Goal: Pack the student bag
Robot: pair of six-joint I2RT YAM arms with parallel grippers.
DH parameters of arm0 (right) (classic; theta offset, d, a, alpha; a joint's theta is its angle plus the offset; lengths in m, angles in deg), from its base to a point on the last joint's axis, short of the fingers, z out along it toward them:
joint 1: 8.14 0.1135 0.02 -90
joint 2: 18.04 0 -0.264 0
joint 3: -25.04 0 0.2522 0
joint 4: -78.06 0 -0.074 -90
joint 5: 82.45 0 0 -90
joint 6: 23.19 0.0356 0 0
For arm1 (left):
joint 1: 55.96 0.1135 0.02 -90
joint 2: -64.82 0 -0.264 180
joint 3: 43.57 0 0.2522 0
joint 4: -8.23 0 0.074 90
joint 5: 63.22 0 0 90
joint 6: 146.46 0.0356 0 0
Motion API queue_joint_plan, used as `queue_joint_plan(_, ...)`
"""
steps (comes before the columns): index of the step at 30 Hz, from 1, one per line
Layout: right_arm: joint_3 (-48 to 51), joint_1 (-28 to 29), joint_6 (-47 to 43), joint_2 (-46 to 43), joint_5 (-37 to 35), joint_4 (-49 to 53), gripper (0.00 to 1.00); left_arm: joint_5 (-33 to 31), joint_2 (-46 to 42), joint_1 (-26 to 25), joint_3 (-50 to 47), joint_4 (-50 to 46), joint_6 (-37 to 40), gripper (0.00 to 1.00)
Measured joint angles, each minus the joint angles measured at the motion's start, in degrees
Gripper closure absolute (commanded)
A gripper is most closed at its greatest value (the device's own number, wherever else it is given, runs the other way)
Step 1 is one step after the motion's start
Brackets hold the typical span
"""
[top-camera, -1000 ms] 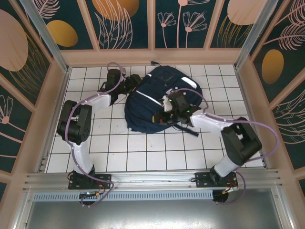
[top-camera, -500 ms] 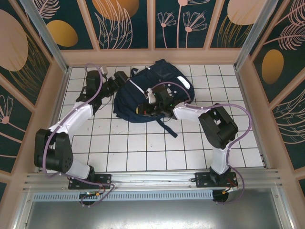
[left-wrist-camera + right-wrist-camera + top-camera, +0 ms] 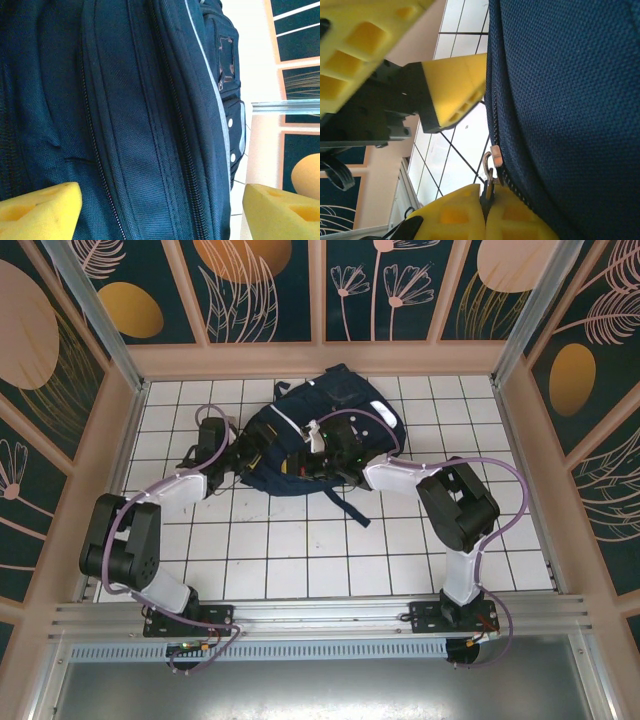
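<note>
Navy fabric student bag (image 3: 345, 410), lying at the far middle of the tiled table (image 3: 300, 560). Left gripper (image 3: 243, 455) was at the bag's flank, fingers (image 3: 40, 210) spread wide astride the fabric, gripping nothing. Right gripper (image 3: 485, 210) stayed pinched on the zip pull (image 3: 488, 167); both arms appeared set to work the zip.

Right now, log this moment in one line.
bag: lying on table | left gripper: open, facing bag | right gripper: shut on zipper pull
</note>
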Motion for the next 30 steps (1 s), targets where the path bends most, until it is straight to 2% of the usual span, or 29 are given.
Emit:
queue_joint_plan(1,0.0,0.0,0.0,0.0,0.1,0.0,1.00,0.2,0.7,-0.1,-0.3,1.1,-0.7,0.31)
queue_joint_plan(4,0.0,0.0,0.0,0.0,0.2,0.0,1.00,0.6,4.0,-0.2,-0.5,4.8,-2.4,0.70)
queue_joint_plan(6,0.0,0.1,0.0,0.0,0.1,0.1,1.00,0.9,6.4,-0.2,-0.5,7.0,-3.2,0.87)
queue_joint_plan(7,0.0,0.1,-0.1,0.0,-0.3,0.4,1.00,1.5,7.6,-0.2,-0.5,8.3,-3.8,1.00)
queue_joint_plan(13,0.7,0.1,-3.3,-0.5,-3.1,4.5,1.00,3.3,9.9,-0.2,0.0,10.6,-4.5,1.00)
queue_joint_plan(19,4.9,-0.8,-10.8,-5.8,-8.0,13.1,1.00,3.3,9.8,-0.3,0.6,8.7,-3.0,1.00)
queue_joint_plan(30,7.8,-11.8,-19.9,-12.5,-10.4,22.5,1.00,3.6,6.8,-1.7,0.4,7.7,-2.8,1.00)
